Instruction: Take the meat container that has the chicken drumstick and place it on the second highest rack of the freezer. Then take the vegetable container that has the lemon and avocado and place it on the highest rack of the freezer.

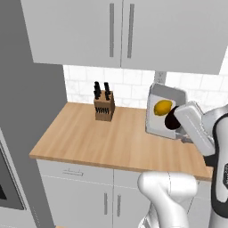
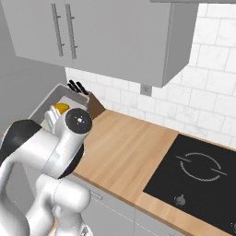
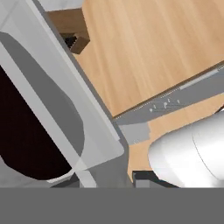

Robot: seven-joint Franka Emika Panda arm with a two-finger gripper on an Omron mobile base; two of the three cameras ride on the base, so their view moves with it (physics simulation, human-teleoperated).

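The vegetable container (image 1: 165, 95) is a pale clear box that hangs tilted on its side above the right part of the wooden counter (image 1: 89, 138). Inside it lie the yellow lemon (image 1: 162, 107) and, below it, the dark avocado (image 1: 171, 121). My gripper (image 1: 179, 129) is shut on the container's lower right rim. In the hand view the container's clear wall (image 3: 65, 100) is very close, with the avocado (image 3: 26, 131) dark behind it. From the right base view the container (image 2: 57, 96) and lemon (image 2: 61, 108) peek out behind my arm. The meat container, chicken drumstick and freezer are out of view.
A wooden knife block (image 1: 104, 106) with black handles stands at the back of the counter, left of the container. Grey wall cabinets (image 1: 120, 31) hang above. A black cooktop (image 2: 198, 175) is set into the counter further right. A tall grey panel (image 1: 26, 111) bounds the counter's left end.
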